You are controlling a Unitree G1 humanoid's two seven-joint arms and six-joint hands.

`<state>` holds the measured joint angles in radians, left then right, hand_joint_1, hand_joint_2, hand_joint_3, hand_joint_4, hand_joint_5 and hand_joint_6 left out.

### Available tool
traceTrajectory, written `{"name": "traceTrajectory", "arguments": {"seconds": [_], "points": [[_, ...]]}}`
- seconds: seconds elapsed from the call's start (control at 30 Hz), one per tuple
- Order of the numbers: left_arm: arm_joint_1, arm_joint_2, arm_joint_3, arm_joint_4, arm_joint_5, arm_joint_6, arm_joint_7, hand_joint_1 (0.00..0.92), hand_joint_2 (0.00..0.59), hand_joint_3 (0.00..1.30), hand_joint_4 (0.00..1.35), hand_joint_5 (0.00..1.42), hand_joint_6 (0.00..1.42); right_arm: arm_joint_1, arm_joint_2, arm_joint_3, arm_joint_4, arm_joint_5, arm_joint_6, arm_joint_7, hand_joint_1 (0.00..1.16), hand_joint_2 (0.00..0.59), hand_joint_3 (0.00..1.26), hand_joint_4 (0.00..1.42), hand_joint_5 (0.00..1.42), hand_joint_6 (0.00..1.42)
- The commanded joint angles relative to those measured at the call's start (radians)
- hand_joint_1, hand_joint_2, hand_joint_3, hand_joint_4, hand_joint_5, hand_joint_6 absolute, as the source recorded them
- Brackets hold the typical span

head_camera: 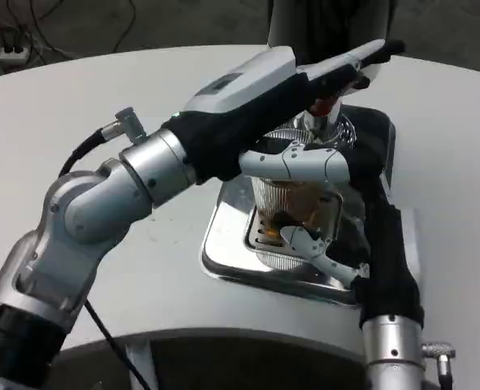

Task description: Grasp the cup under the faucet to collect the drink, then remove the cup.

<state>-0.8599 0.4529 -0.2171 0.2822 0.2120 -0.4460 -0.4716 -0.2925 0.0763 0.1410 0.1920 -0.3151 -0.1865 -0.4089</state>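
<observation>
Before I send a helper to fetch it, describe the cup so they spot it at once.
Find the shiny metal drip tray on the white table. The cup stands on it under the faucet, between the open fingers of the right hand. It is clear, ribbed plastic with amber drink inside.

A round white table (77,106) is seen, evenly lit, with its curved edge running across the top. Beyond it a dark grey floor (142,20) is crossed by black cables (122,24), and a white power strip (12,50) is laid at the upper left.
</observation>
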Motion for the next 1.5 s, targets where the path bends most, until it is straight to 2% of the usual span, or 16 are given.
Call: {"name": "traceTrajectory", "arguments": {"seconds": [0.03,0.3,0.63,0.87,1.23,1.5], "points": [[0.017,0.009,-0.033,0.023,0.044,0.019,-0.034,0.0,0.038,0.04,0.05,0.15,0.09,-0.027,0.033,0.008,0.045,-0.005,-0.033,-0.024,0.89,0.165,0.1,0.13,0.14,0.24],[0.014,0.013,-0.033,0.031,0.046,0.02,-0.034,0.0,0.038,0.05,0.05,0.15,0.09,-0.102,0.027,-0.008,0.156,0.006,-0.057,-0.026,0.88,0.154,0.09,0.1,0.13,0.21],[-0.001,0.003,-0.04,0.058,0.062,0.015,-0.028,0.0,0.041,0.05,0.05,0.15,0.09,-0.157,0.005,-0.019,0.207,0.02,-0.056,0.02,0.84,0.135,0.01,0.0,0.01,0.13],[-0.01,0.002,-0.041,0.079,0.067,0.008,-0.026,0.0,0.044,0.05,0.05,0.15,0.09,-0.194,-0.001,-0.014,0.253,0.02,-0.049,0.043,0.79,0.143,0.0,0.0,0.0,0.07],[-0.023,0.002,-0.041,0.109,0.072,-0.004,-0.024,0.0,0.047,0.05,0.05,0.15,0.09,-0.241,0.006,-0.013,0.306,0.0,-0.047,0.006,0.78,0.142,0.0,0.0,0.0,0.05],[-0.025,0.003,-0.037,0.116,0.071,-0.003,-0.023,0.0,0.049,0.05,0.05,0.15,0.09,-0.263,0.017,0.001,0.311,-0.052,0.005,-0.057,0.79,0.146,0.0,0.0,0.0,0.05]]}}
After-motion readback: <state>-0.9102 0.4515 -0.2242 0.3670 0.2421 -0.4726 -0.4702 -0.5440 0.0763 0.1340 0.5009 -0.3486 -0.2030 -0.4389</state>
